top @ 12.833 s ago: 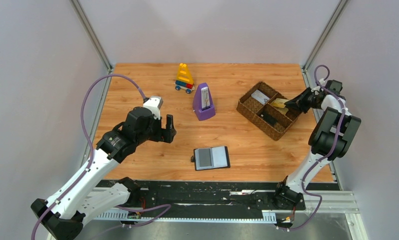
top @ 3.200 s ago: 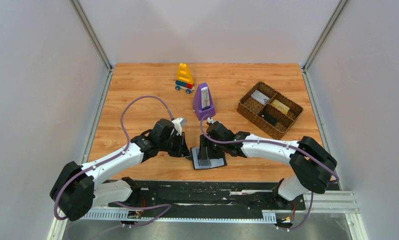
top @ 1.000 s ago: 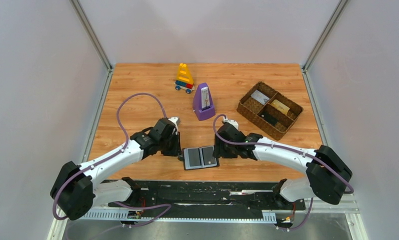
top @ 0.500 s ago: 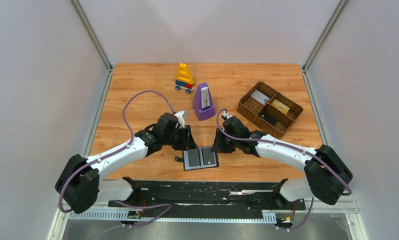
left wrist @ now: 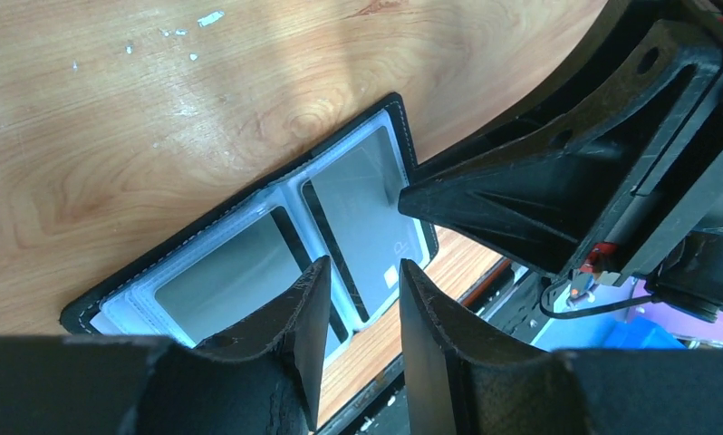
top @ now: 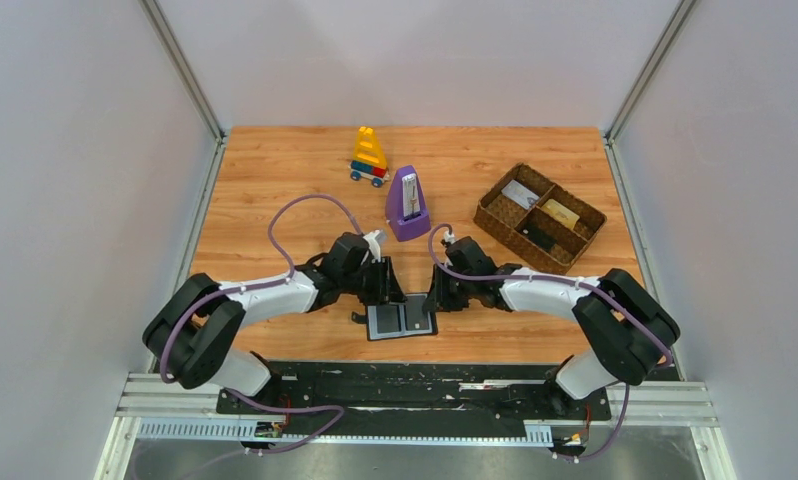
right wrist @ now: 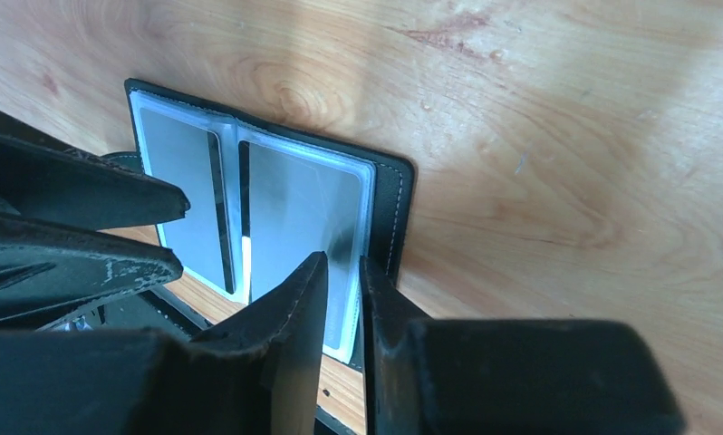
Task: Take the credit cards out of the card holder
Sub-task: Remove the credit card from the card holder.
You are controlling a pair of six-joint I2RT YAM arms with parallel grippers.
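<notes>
Black-rimmed holder [top: 401,320] lies open and flat by the worktop's near edge, about midway across. Both grey-blue panels face up. Each looks to be one of the cards [right wrist: 296,204] behind a clear sleeve, with a dark stripe beside the spine.

Left gripper [left wrist: 362,276]: poised low over the holder's middle, near the spine. Jaws part-way apart, nothing between them.

Right gripper [right wrist: 340,270]: at the right-hand panel, close to its outer black rim. Jaws drawn to a narrow slit, nothing seen in it. Cannot tell whether the tips touch the sleeve.

Tray [top: 495,222], toward the far right corner: yellow-orange card [top: 561,213] lies in one compartment, so that one is already out.

Step in hand, as I read it: drawing a card from its sleeve.
- One gripper should press the holder down so it neither slides nor folds shut.
- The other should nip only the card's exposed edge at the sleeve mouth, not the plastic with it.
- Pull low and straight along the sleeve; lifting early would likely drag the whole holder up.
</notes>
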